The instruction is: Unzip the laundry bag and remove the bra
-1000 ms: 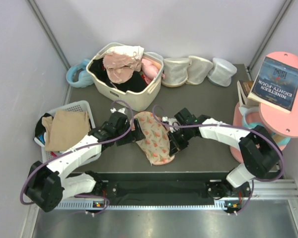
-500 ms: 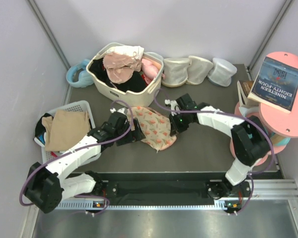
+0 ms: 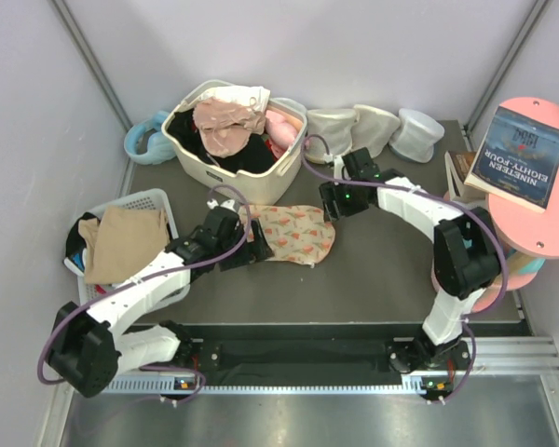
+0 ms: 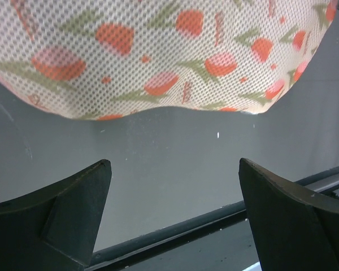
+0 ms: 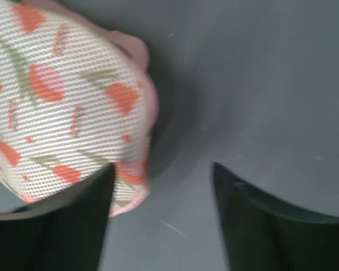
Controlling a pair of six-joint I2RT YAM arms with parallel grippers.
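The laundry bag point(image 3: 296, 235) lay flat on the table point(image 3: 391, 270), between my two end effectors and just in front of the beige basket point(image 3: 261, 189). It was a mesh pouch with a soft pink border, so I judged it light, limp and quick to slide on the smooth top; a single pinch would probably drag the whole bag instead of opening it. I thought the best way was to hold the border with one side and take the zip pull with the other, but I could not find the pull in any view. The bra was not visible; I supposed it was inside, and its thin straps could catch on the zip or the mesh. My left end effector point(image 3: 254, 247) stood wide and empty, close to the left end of the bag, with the mesh just ahead of the fingers. My right end effector point(image 3: 328, 200) was also parted, with nothing between the fingers, at the far right edge of the bag; I could not tell if one finger touched the border. The beige basket, full of clothes, left little room behind the bag. The cream cups point(image 3: 373, 130) stood farther back, near my right arm. A white basket point(image 3: 158, 200) and a pink stand point(image 3: 540, 233) were well to the sides.
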